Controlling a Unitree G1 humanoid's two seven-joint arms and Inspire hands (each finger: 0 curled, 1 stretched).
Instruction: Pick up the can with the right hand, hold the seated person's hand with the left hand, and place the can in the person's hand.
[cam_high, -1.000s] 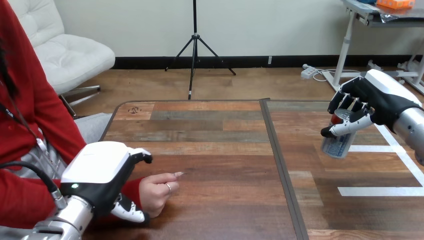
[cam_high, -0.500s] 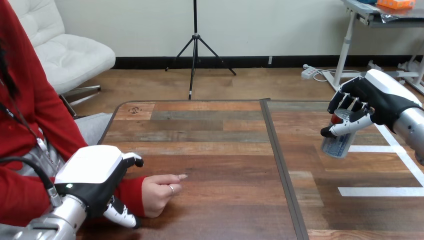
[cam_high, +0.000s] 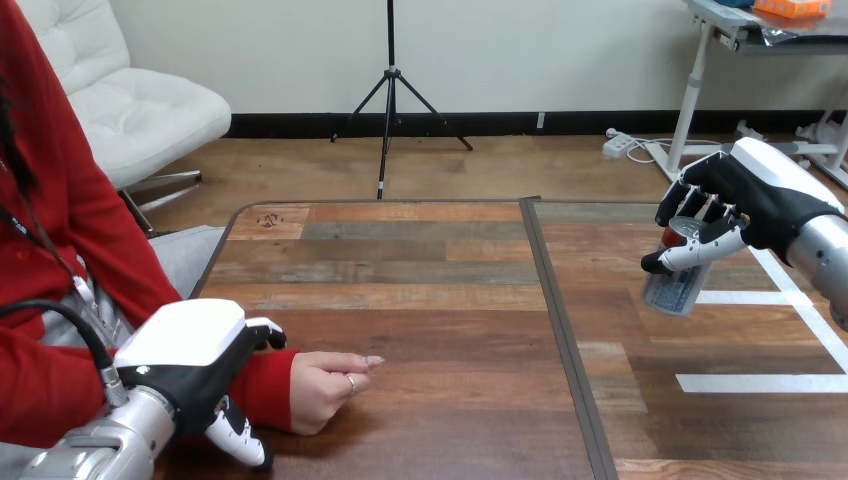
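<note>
Firstly, at the lower left, the robot's left arm comes up from the bottom edge and ends in the left hand, seen back uppermost. Its fingers are bent over the far side of the person's wrist, which is covered by a red sleeve, and its thumb is hooked in on the near side. The hand is still open around the wrist.

Just to the right, the person's hand rests on the table. It is loosely closed, knuckles up, with one finger reaching out to the right along the wood. It holds nothing.

The middle of the table is bare wood, crossed front to back by a dark seam.

Right of the seam, well apart from the person's hand, is the can. It is tilted, with its top up inside the robot's right hand. That hand reaches in from the right edge. Its fingers wrap the can's upper part from the far side and its thumb lies across the near face, so the can is firmly enclosed. The can's lower end hangs free below the hand; whether it clears the table cannot be told.

White tape lines mark the table below and to the right of the can.
</note>
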